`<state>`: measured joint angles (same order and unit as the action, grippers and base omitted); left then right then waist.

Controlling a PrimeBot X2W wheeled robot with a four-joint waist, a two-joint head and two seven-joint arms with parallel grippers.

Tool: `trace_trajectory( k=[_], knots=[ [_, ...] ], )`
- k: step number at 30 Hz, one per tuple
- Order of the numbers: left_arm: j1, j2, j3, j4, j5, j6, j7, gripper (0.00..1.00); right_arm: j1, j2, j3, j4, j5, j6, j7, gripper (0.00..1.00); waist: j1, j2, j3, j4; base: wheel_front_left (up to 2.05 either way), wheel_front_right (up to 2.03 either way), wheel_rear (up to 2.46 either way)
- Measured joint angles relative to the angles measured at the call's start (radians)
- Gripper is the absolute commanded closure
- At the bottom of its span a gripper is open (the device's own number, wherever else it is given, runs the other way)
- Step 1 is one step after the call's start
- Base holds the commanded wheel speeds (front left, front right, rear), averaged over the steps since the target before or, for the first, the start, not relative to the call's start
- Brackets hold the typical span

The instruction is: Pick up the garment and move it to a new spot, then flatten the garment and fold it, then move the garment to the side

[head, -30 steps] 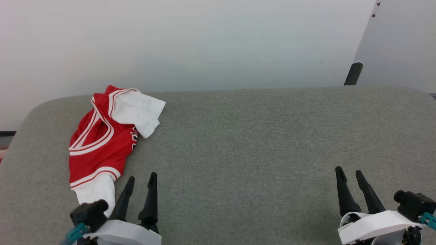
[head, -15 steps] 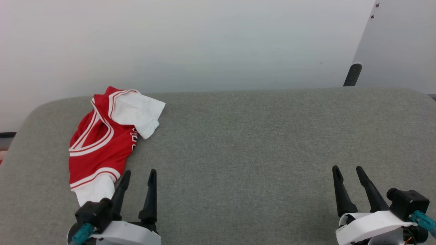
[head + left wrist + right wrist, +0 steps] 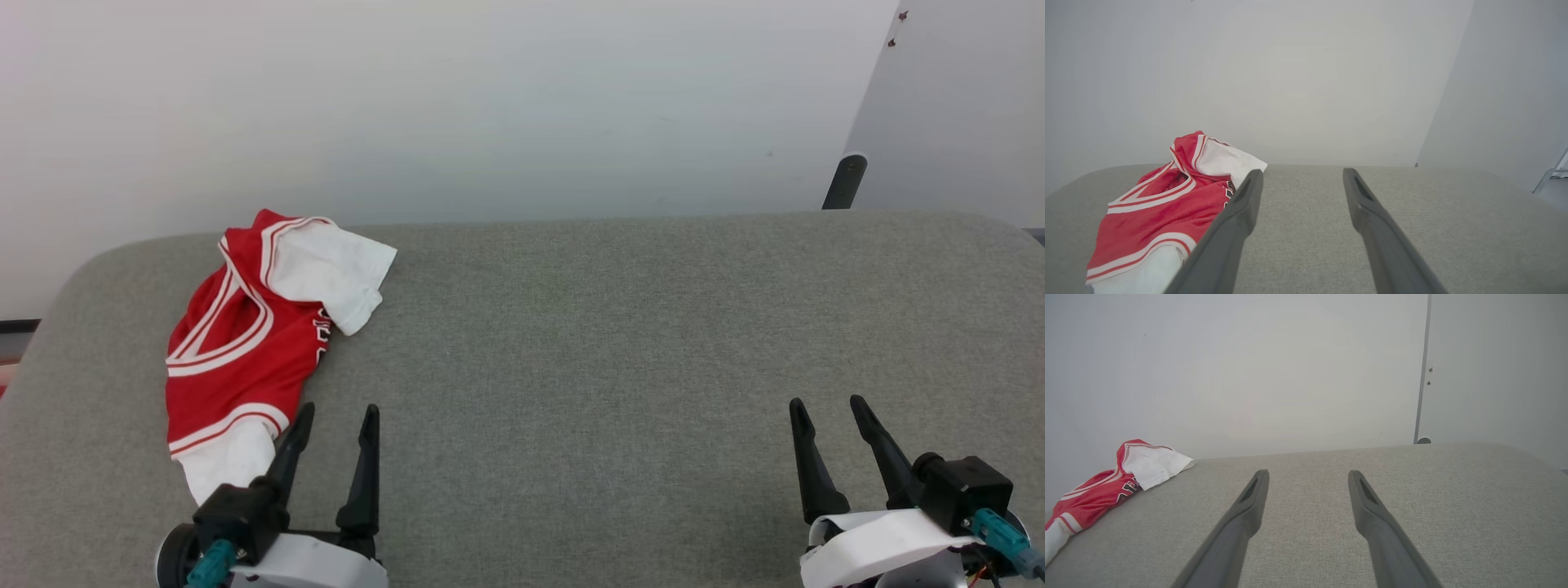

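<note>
Just ahead-left of the spread left claw (image 3: 340, 407) lies the crumpled garment (image 3: 237, 343), likely its pick, while the equally spread right claw (image 3: 824, 400) hangs well apart.

lettering (image 3: 322, 329) on garment (image 3: 220, 367) mostly folded out of sight, unreadable

Bright, even, shadowless, sharp light

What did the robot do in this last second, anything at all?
Barely anything. The left jaws edged slightly forward beside the garment; the right jaws drifted a little to the left. Both stayed open and empty. The garment stayed put on the grey surface.
</note>
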<state>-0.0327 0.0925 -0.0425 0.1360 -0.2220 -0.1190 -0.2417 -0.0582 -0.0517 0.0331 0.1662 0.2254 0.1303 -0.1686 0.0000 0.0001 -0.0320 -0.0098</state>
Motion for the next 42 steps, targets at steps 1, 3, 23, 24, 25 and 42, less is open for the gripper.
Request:
trace_trajectory(
  k=[1,3,23,24,25,42],
  knots=[
    [0.0,0.0,0.001,0.0,0.006,0.0,-0.002,0.0,0.0,0.0,0.001,-0.001,-0.006,0.0,-0.001,0.0,0.0,-0.0001,0.0,0.0,0.0,0.0,0.0],
    [0.0,-0.001,0.002,-0.001,0.022,-0.004,-0.005,0.0,0.0,0.0,0.003,-0.002,-0.018,0.0,-0.007,0.0,0.0,-0.0001,-0.001,0.0,0.0,0.0,0.0],
    [-0.001,0.0,0.0,0.007,0.061,-0.009,-0.022,0.0,0.004,0.0,0.012,-0.012,-0.071,0.0,-0.021,0.0,0.0,-0.0001,-0.009,0.0,0.0,0.0,0.0],
    [-0.001,0.001,-0.004,0.01,0.056,-0.009,-0.022,0.0,0.007,0.0,0.012,-0.012,-0.071,0.0,-0.021,0.0,0.0,-0.0001,-0.01,0.001,0.0,0.0,0.0],
    [-0.002,0.002,-0.008,0.012,0.053,-0.009,-0.022,0.0,0.01,0.0,0.013,-0.013,-0.071,0.0,-0.021,0.0,0.0,-0.0001,-0.01,0.004,0.0,0.0,0.0],
    [0.003,0.031,0.054,0.078,0.012,-0.01,-0.022,0.0,0.006,0.0,0.104,0.009,-0.034,0.0,-0.021,0.0,0.0,0.0,-0.038,0.155,0.0,0.0,0.0]
  ],
)
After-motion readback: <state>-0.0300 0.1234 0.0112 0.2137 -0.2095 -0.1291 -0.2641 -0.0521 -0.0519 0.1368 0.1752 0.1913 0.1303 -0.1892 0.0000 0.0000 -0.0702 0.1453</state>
